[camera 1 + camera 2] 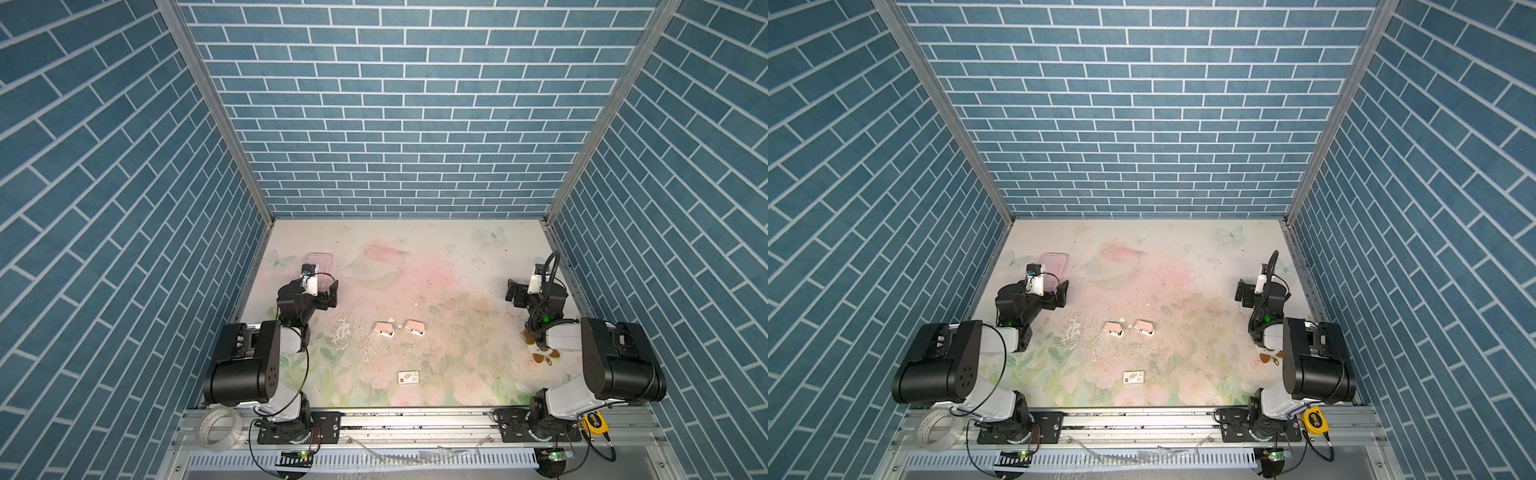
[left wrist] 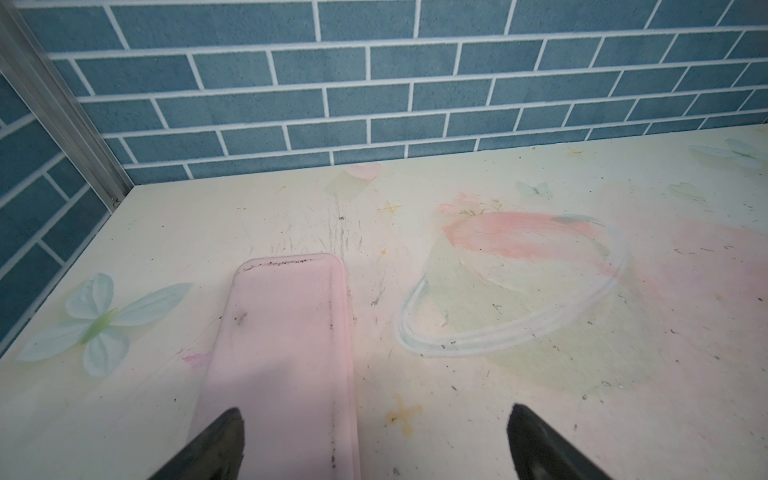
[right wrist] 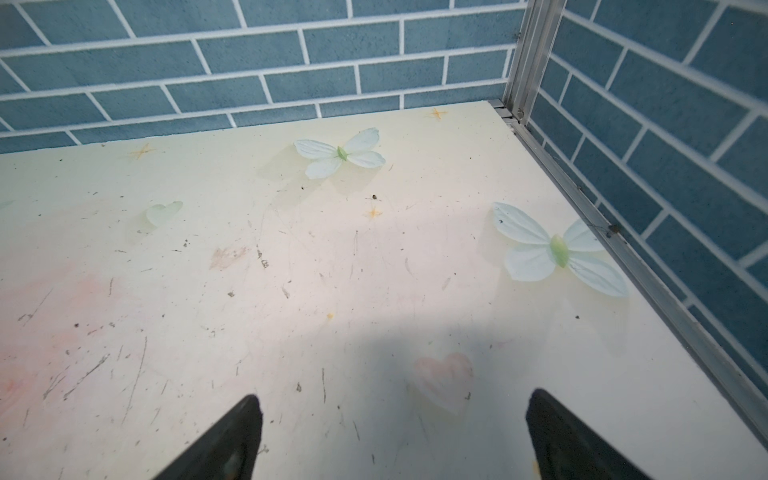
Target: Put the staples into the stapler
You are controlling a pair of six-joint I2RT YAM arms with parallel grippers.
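The left gripper (image 2: 376, 415) and the right gripper (image 3: 392, 399) both gape empty, the left closer to the pink staplers (image 1: 384, 329) (image 1: 414, 327), which lie crosswise nearer centre; I cannot make out the staples.

I worked in a robot lab's test booth, not a home: blue brick-print panels (image 1: 399, 104) walled it between aluminium posts (image 1: 216, 108), my arm bases (image 1: 291, 428) sat bolted to an aluminium rail (image 1: 415, 432), and a tape measure (image 1: 595, 423) lay beside them.
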